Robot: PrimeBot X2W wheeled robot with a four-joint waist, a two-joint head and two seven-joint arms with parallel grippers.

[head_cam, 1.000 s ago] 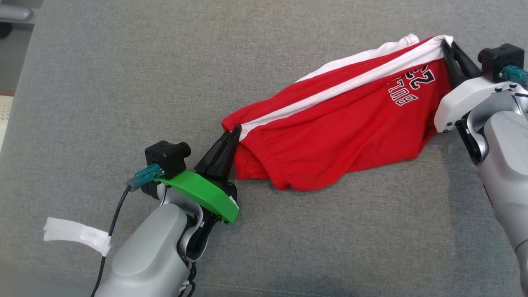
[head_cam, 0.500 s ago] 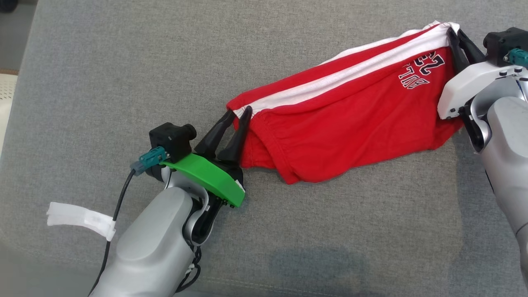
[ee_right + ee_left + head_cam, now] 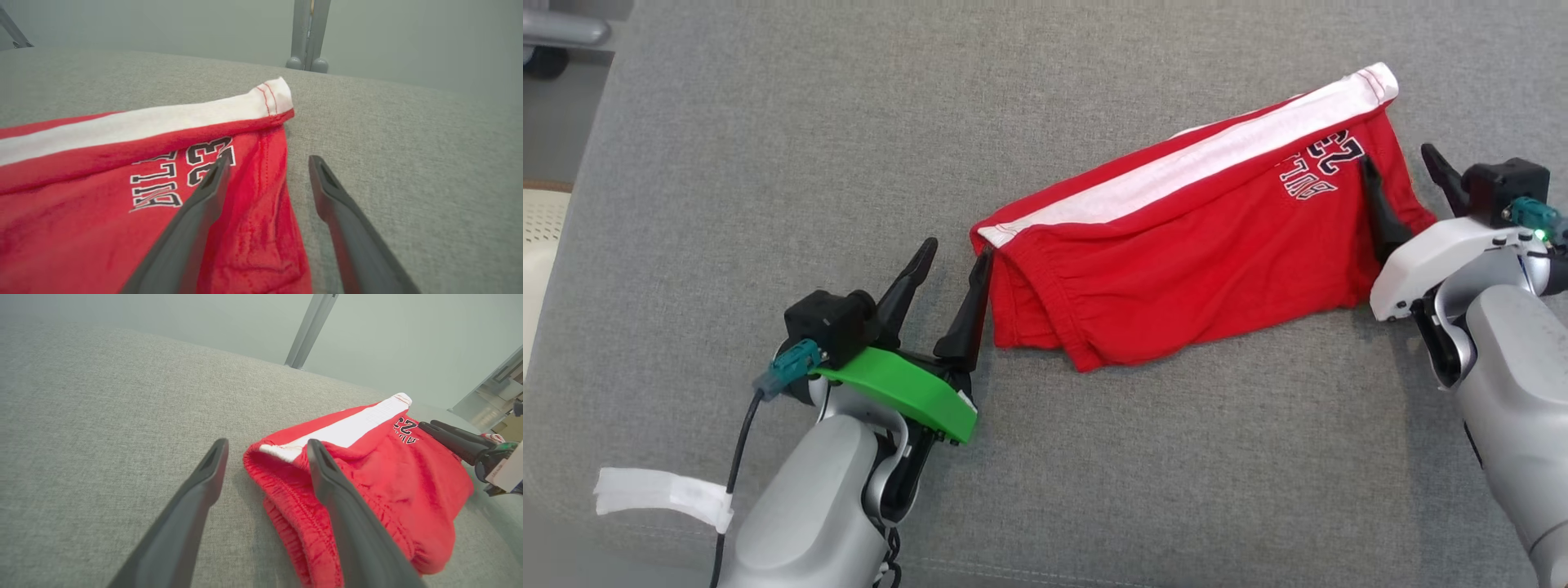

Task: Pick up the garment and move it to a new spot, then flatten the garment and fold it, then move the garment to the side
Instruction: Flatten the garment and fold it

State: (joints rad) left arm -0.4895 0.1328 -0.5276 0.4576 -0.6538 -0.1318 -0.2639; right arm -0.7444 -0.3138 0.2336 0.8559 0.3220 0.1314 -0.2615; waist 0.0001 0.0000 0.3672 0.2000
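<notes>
- The red shorts (image 3: 1176,253) lie doubled over on the grey cushion (image 3: 768,163), fairly flat, white stripe along the far edge; neither claw holds them.
- To my eye the placing and one fold look done; some puckers remain at the waistband end; the shift to the side is left.
- The left claw (image 3: 957,249) is spread wide at the waistband end; its inner finger touches or just misses the corner, I cannot tell which.
- The right claw (image 3: 1396,155) is wide too, at the hem end; one finger over the cloth by the printed number, the other over bare cushion.
</notes>
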